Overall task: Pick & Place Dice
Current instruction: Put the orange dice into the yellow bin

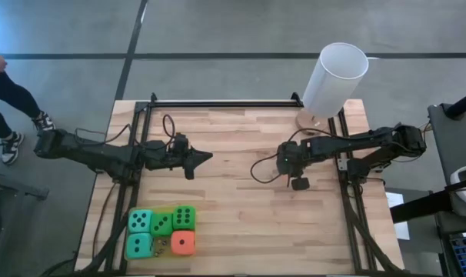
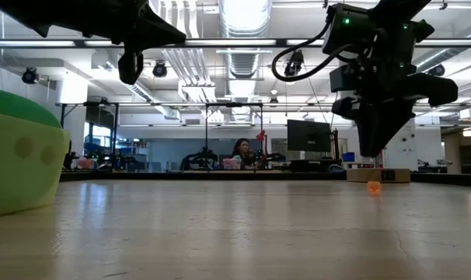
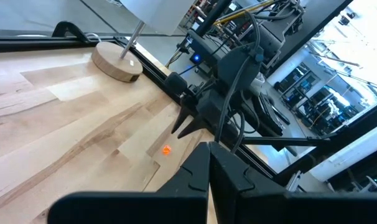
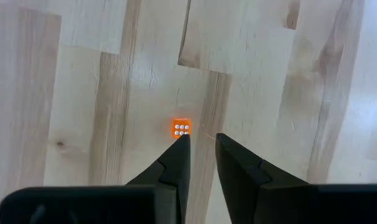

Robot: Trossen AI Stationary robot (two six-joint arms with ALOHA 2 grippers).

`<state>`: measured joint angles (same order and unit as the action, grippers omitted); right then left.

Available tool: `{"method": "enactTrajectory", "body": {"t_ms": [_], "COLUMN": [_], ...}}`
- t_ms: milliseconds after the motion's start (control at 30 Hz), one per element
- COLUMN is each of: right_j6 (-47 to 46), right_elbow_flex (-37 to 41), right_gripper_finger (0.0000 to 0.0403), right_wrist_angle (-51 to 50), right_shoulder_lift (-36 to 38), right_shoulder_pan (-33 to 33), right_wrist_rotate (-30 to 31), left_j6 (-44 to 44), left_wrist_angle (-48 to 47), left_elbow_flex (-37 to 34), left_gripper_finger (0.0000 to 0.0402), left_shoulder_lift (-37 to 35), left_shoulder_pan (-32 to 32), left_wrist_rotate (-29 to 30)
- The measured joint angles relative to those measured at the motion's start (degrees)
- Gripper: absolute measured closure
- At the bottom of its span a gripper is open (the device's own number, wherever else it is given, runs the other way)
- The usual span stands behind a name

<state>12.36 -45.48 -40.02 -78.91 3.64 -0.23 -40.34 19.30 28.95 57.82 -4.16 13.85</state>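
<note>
Two dark arms reach in over the wooden table [image 1: 241,223] from its sides, the right hand low, the left held higher. The right hand [image 4: 201,146] points straight down at the boards, its fingers a narrow gap apart and holding nothing; the right wrist view shows a tiny orange die [image 4: 181,127] with white pips lying just beyond the fingertips, apart from them. The low view catches that same speck on the table beneath the hand, and the left wrist view shows it too. The left hand [image 1: 201,158] hangs above the table at centre-left, fingers pressed together and empty. Five large soft dice [image 1: 161,231] sit clustered at the near left edge, well apart from both hands. A white cylinder [image 1: 334,78] stands on its wooden base at the far right.
</note>
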Motion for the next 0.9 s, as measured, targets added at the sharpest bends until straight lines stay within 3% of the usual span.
{"method": "enactTrajectory", "body": {"t_ms": [500,900], "right_j6": [-2.0,-3.8], "right_elbow_flex": [0.6,2.8], "right_gripper_finger": [0.0221,0.0222], "right_wrist_angle": [0.5,5.0], "right_shoulder_lift": [0.0,0.0], "right_shoulder_pan": [0.0,0.0], "right_wrist_rotate": [-2.6,-2.8], "left_j6": [0.0,0.0], "left_wrist_angle": [0.0,0.0], "left_elbow_flex": [0.0,0.0], "left_gripper_finger": [0.0396,0.0396], "left_shoulder_lift": [0.0,0.0], "left_shoulder_pan": [0.0,0.0], "left_wrist_rotate": [0.0,0.0]}}
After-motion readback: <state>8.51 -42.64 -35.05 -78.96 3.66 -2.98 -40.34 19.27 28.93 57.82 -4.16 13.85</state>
